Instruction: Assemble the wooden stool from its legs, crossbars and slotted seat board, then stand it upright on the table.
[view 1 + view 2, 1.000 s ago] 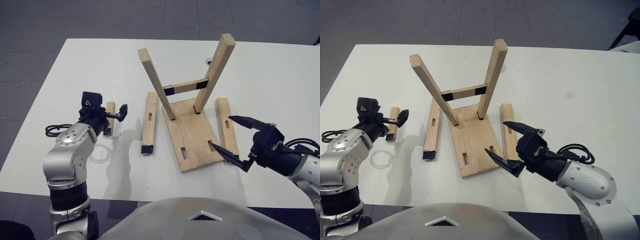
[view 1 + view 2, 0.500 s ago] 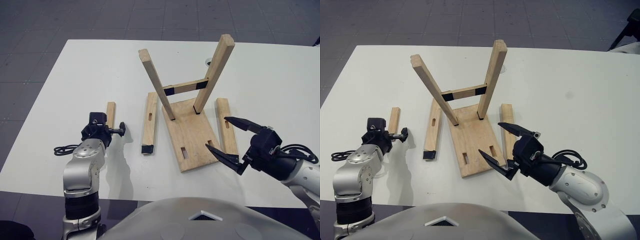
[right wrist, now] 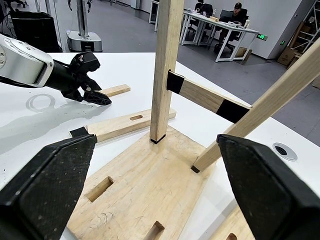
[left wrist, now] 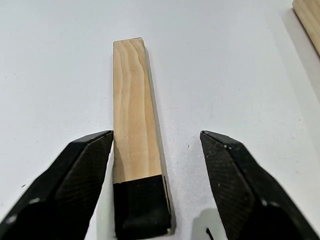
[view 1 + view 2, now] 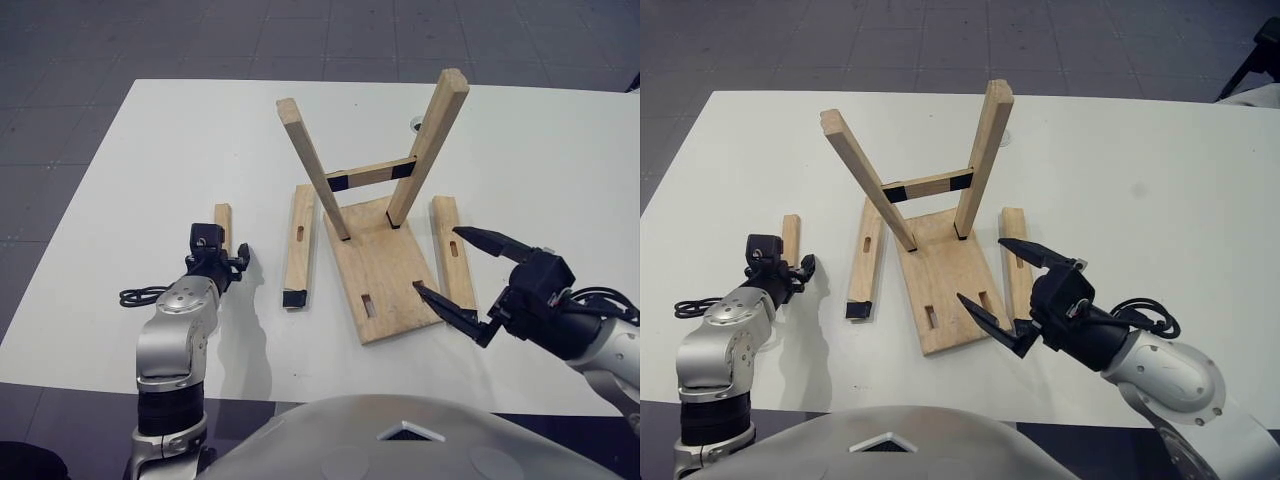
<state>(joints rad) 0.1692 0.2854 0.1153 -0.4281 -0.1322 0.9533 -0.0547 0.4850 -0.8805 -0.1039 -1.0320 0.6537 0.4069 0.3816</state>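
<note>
Currently left end effector [image 4: 156, 139] straddles the crossbar [image 4: 132, 125], open; right end effector [image 5: 437, 259] wide open, empty.

Seat board [image 5: 385, 275] lies flat on table [image 5: 550, 150]. Two upright legs [image 5: 430, 145] stand tilted in its far slots, joined by black-tipped crossbar [image 5: 370, 176]. Left loose leg [image 5: 298, 245] and right loose leg [image 5: 450, 255], both slotted, lie flat beside board. Short crossbar [image 4: 132, 130], black-ended, lies flat further left.
</note>
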